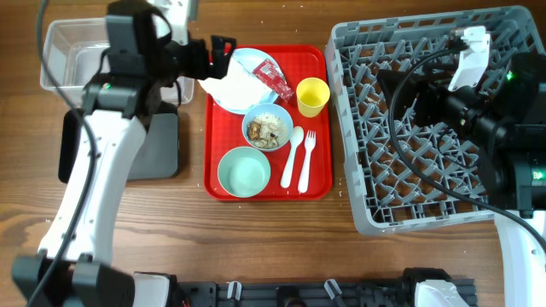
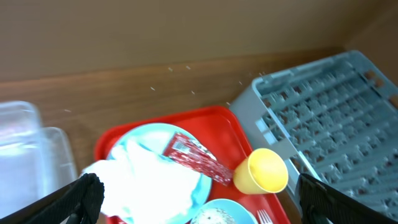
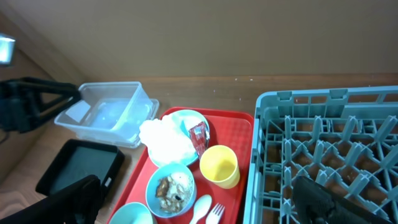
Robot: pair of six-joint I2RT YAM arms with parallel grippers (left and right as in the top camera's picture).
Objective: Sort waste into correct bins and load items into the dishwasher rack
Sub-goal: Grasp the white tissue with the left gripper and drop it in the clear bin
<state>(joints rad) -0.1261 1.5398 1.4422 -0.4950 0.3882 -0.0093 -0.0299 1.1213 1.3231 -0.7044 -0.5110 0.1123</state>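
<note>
A crumpled white napkin and a red wrapper lie on the pale blue plate at the back of the red serving tray. A blue bowl holds rice and brown scraps. A mint bowl, yellow cup, white spoon and fork sit beside it. My left gripper is open and empty, high above the napkin. My right gripper is open and empty over the grey rack.
The clear tub stands at the back left, with the black tray in front of it, partly under my left arm. The red serving tray lies between them and the rack. Cables run across the rack.
</note>
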